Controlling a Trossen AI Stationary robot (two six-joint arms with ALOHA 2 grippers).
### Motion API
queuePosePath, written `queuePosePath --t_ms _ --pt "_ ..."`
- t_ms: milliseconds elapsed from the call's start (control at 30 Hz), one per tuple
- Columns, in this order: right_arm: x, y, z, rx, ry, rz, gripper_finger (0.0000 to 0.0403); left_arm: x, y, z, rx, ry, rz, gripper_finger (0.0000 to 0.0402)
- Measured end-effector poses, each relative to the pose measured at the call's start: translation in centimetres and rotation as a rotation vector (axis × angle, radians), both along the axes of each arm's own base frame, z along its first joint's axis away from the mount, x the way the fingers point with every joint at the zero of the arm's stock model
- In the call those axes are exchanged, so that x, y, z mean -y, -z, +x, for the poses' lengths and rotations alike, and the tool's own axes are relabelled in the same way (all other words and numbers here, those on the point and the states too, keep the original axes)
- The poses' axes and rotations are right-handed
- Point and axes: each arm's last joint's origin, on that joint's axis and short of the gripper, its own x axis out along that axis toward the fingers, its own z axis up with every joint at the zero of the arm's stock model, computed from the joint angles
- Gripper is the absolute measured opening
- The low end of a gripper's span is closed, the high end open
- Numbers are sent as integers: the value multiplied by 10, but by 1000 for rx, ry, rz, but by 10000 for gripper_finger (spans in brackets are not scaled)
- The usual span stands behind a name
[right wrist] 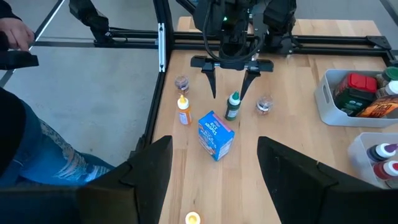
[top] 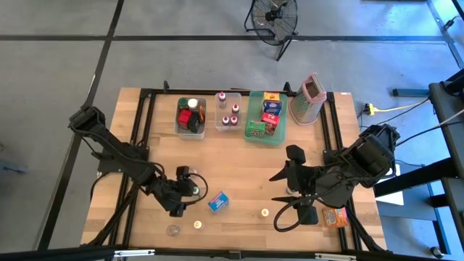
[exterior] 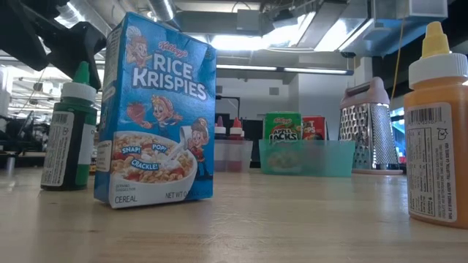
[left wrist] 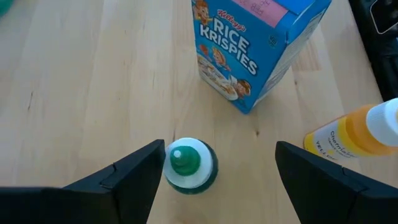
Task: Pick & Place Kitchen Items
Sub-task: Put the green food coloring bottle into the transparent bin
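A small green-capped bottle (left wrist: 188, 165) stands upright on the wooden table. My left gripper (left wrist: 217, 168) is open and slants down over it, one finger on either side of the cap. One fingertip (left wrist: 155, 155) is close beside the cap; whether it touches, I cannot tell. In the right wrist view the same bottle (right wrist: 233, 106) stands just under the left gripper (right wrist: 230, 93). A blue Rice Krispies box (top: 218, 201) stands upright just beyond it, and a yellow-orange bottle (left wrist: 354, 134) is beside that. My right gripper (right wrist: 214, 186) hangs open high over the table's right half, with nothing between its fingers.
Two small jars (right wrist: 265, 104) (right wrist: 181, 82) stand near the green bottle. A small yellow round thing (top: 265, 213) and an orange packet (top: 335, 216) lie near the front. At the back are two clear bins (top: 191, 116) (top: 229, 112), a green tray (top: 264, 119) and a grater (top: 309, 98). A person stands off the table's near side (right wrist: 25, 143).
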Motion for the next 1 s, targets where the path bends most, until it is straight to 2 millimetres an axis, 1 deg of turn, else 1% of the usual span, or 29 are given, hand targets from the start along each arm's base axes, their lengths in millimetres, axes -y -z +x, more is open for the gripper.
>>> queuePosePath --t_ms 467,800,1000 --pt "0 0 0 3 -15 -19 238 0 1 -1 -18 -7 -16 301" --pt "0 0 0 3 -15 -20 238 -4 4 -2 -60 -33 -8 301" --pt "0 0 0 3 -15 -19 238 -9 5 0 -87 -34 -22 280"
